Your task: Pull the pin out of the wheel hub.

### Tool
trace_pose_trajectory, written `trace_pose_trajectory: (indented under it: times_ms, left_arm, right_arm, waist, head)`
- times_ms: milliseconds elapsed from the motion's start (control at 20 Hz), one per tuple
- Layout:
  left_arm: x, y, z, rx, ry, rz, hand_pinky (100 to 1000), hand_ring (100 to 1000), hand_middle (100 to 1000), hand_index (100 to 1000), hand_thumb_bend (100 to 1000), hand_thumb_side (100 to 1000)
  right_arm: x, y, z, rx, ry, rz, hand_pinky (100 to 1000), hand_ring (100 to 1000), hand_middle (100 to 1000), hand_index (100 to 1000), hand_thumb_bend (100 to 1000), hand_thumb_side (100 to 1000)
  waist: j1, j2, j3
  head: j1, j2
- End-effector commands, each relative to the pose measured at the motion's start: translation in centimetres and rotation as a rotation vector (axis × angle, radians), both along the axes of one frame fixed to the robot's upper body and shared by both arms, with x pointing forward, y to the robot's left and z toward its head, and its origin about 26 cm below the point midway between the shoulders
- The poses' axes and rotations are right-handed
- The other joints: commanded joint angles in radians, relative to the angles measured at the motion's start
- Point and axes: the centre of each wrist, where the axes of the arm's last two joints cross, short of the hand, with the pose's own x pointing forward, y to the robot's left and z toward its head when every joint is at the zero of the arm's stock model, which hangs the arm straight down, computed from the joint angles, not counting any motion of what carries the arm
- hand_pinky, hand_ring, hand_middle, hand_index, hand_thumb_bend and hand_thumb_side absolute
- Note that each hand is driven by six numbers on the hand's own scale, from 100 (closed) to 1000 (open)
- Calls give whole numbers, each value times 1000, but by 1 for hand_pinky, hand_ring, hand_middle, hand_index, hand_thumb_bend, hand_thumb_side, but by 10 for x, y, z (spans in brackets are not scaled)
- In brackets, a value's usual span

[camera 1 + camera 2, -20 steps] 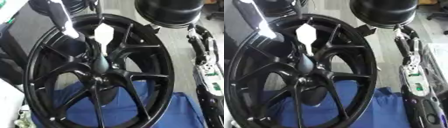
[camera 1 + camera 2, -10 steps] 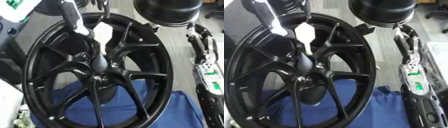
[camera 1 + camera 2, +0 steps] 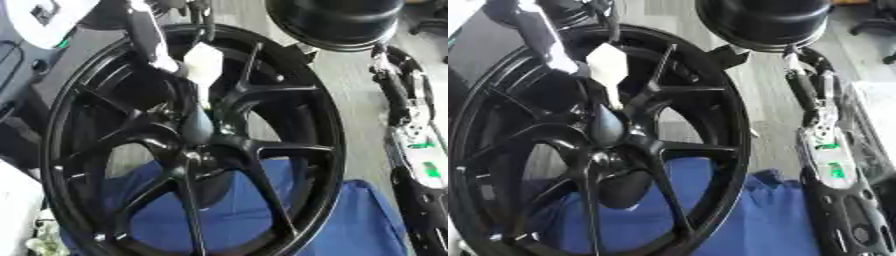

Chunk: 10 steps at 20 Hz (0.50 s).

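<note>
At the black wheel hub (image 3: 197,150), the white-tipped pin (image 3: 202,70) stands upright; finger state unclear.

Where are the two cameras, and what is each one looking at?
Left eye view: in the robot's head, looking down at the black wheel; the robot's left hand reaches toward the hub.
Right eye view: beside it in the head, same wheel seen a bit sideways; the right arm shows more.
Both share the wheel, hub and blue cloth.

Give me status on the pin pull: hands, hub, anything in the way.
Left hand at upper spokes of the wheel, fingers unclear. Right hand beside the wheel. Pale tapered piece points down at the hub; pin itself not discernible. Nothing blocking the hub.
</note>
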Motion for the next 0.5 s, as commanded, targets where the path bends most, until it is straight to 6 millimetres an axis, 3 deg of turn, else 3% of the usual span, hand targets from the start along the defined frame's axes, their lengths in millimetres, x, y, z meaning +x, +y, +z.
trace_pose_trajectory:
  times_ms: [50, 500]
  left_arm:
    - [1, 5, 14, 0, -32, 2, 860, 835, 800, 797, 421, 208]
    - [8, 7, 12, -14, -12, 4, 860, 842, 813, 800, 419, 225]
  right_arm:
    - [0, -2, 14, -26, -35, 2, 802, 724, 775, 835, 280, 524]
    - [2, 0, 15, -28, -33, 14, 802, 723, 773, 834, 280, 526]
  waist:
    - [0, -18, -4]
    - [-1, -11, -11]
  head:
    - [4, -13]
    - [9, -17]
